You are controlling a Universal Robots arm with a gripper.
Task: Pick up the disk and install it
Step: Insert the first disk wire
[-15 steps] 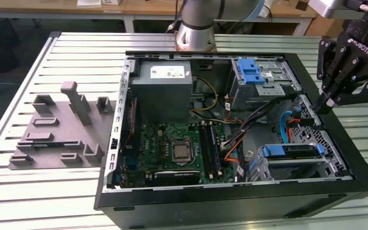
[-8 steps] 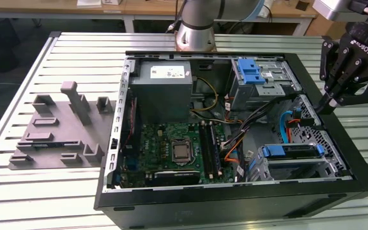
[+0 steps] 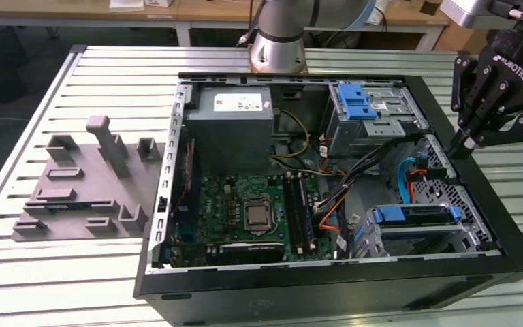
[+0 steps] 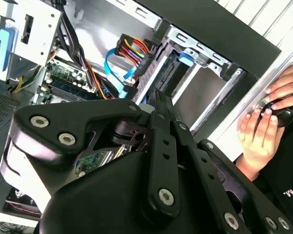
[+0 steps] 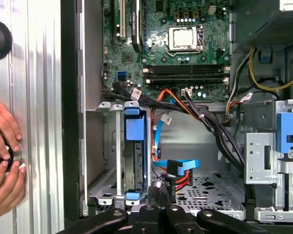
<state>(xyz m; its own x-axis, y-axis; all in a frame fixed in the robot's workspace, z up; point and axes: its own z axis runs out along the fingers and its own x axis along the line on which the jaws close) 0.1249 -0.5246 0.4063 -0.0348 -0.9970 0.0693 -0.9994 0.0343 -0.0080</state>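
Note:
The disk, silver with a blue plastic bracket, sits in the drive cage at the lower right corner of the open computer case. In the first wrist view the disk stands on edge in that cage, its blue bracket facing the camera. My black gripper hangs above the case's right wall, up and to the exterior view's right of the disk. Its fingers are shut together with nothing between them. In the second wrist view the gripper points toward the cage, where the bracket's blue end shows.
Inside the case are a grey power-supply box, a green motherboard, a blue latch strip and loose cables. A grey fixture plate lies on the slatted table. A person's hands rest beside the case.

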